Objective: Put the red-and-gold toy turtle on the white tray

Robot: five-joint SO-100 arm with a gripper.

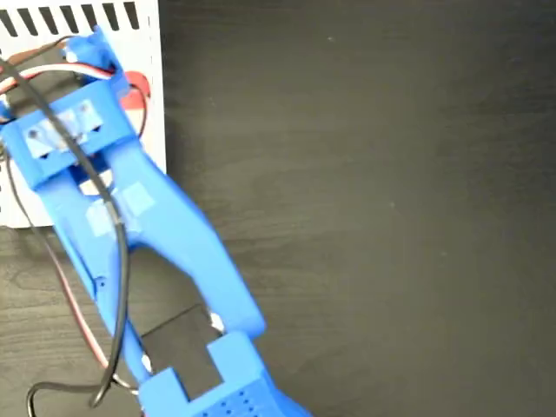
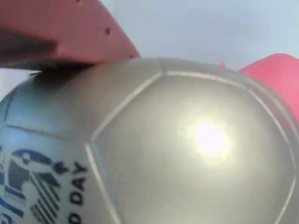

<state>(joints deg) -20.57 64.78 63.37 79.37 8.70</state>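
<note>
gripper [image 1: 122, 82] – state unclear | turtle [image 2: 187, 149] fills wrist cam | arm over white tray [image 1: 155, 130]

This looks like a hobby robotics bench or small lab setup. A dark wood-grain table [image 1: 373, 200] fills the fixed view, bare to the right of the arm. The blue arm [image 1: 148, 226] has the look of 3D-printed plastic, with loose black, red and white wires [image 1: 65, 139] running along it. Under the arm's far end lies a white tray [image 1: 155, 52] with black slanted stripes.
</note>
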